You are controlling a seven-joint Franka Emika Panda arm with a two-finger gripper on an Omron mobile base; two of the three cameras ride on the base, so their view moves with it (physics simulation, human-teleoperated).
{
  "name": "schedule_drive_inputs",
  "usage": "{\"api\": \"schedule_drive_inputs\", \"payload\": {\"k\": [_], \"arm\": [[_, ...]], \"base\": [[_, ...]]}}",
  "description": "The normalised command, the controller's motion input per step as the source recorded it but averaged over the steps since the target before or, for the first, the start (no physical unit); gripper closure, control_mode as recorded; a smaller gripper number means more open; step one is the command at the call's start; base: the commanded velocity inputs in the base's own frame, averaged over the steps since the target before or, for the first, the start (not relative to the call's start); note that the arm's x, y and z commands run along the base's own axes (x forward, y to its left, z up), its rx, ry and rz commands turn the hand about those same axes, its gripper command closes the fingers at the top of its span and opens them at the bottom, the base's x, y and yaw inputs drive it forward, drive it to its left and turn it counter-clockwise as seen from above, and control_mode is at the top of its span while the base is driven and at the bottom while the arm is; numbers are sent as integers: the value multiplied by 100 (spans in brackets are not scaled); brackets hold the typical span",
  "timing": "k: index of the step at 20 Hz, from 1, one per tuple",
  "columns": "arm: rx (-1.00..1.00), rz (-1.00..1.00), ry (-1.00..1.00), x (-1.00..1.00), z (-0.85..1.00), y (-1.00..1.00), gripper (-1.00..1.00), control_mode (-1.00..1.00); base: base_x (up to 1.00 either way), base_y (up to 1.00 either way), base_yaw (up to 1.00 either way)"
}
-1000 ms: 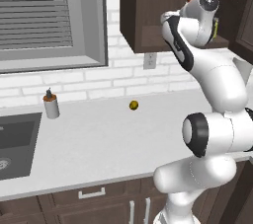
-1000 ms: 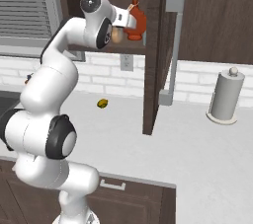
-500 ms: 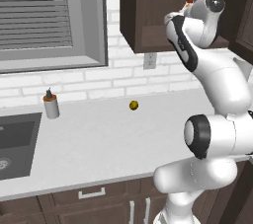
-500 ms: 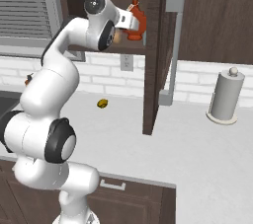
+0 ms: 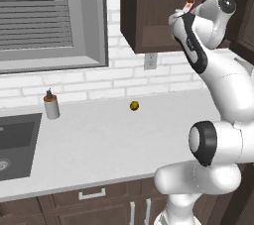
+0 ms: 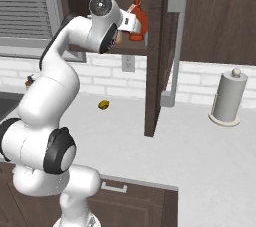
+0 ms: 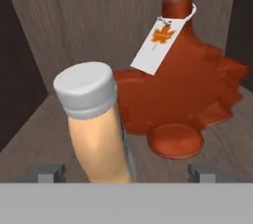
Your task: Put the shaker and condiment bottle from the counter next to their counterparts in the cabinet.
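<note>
The two dark finger tips [image 7: 51, 172] stand wide apart at the bottom corners of the hand view, clear of the small squat orange-tan condiment bottle with a pale cream top [image 7: 95, 125] that stands between them, leaning a little toward the upper left of the frame. The gripper [image 7: 126, 173] holds nothing.

Just behind it, in the right half of the frame, stands the dark red leaf-shaped bottle with a white maple-leaf tag and tan cap [image 7: 185, 90], the two very close or touching. Both rest on the shelf of the dark brown wooden wall cabinet [image 7: 49, 134]; the right base view shows the red bottle at upper centre.

This bottle is still to be picked up, so the next move calls for closing on it, then backing straight out without tipping it. On the light grey-white counter [image 5: 109, 140], a grey cylinder with an orange-and-black top [image 5: 50, 105] stands at centre left and a small yellow-brown lump [image 5: 134, 105] near the middle.
</note>
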Motion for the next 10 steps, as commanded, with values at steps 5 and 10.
{"api": "schedule_drive_inputs", "payload": {"k": [5,10], "arm": [[5,6,-2,-50,0,0,-100,-100],[4,4,-7,-66,0,0,-100,-100]], "base": [[0,0,0],[0,0,0]]}}
